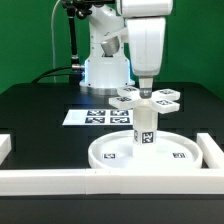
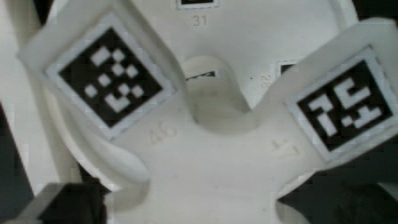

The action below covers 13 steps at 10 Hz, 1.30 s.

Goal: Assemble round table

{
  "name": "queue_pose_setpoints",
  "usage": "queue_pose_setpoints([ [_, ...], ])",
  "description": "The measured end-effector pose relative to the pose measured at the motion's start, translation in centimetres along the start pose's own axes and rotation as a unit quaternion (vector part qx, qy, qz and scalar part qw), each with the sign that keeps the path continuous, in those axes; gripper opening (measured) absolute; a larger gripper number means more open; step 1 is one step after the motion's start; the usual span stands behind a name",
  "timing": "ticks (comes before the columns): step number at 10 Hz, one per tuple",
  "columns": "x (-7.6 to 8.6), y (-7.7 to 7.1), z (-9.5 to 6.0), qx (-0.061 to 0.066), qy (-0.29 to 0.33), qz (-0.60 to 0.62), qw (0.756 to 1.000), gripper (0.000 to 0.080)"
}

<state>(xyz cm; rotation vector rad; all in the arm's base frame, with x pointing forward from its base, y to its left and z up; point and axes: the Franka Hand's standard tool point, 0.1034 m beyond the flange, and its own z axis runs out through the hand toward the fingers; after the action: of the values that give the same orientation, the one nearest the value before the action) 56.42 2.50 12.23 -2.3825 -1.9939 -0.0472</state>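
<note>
**Round table: cross piece sits on the post, directly under the fingers**

1. Position of parts. The large disc (image 1: 108, 156) lies flat on the dark surface (image 1: 40, 108), close to the white rail (image 1: 110, 183) at the front. The short post (image 1: 145, 128) stands upright on the middle of the disc, its long axis vertical. The cross piece (image 1: 127, 98) lies flat and level across the top of the post, its four arms reaching outward.

2. Governing relation. The fingers (image 1: 146, 88) hang straight above the middle of the cross piece, on the same vertical line as the post. The wrist view confirms this: the cross piece (image 2: 210, 125) fills the picture, centred. Only one arm is present, so there is no question of which is nearer.

3. State of the fingers. They are down at the middle of the cross piece, but they stand open and do not pinch it.

4. Markings. Black-and-white square tags sit on the cross arms, the post and the disc. The marker board (image 1: 95, 117) lies behind the disc. No brand is found, but small numbers are readable in the wrist view.
</note>
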Motion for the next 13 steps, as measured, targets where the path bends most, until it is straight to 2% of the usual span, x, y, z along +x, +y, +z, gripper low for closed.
queue_pose_setpoints([
  [4,0.4,-0.1,0.5,0.004,0.0,0.055,0.998,0.0649],
  [12,0.5,-0.3,2.0,0.012,0.0,0.058,0.998,0.0649],
  [13,0.5,-0.3,2.0,0.012,0.0,0.057,0.998,0.052],
])
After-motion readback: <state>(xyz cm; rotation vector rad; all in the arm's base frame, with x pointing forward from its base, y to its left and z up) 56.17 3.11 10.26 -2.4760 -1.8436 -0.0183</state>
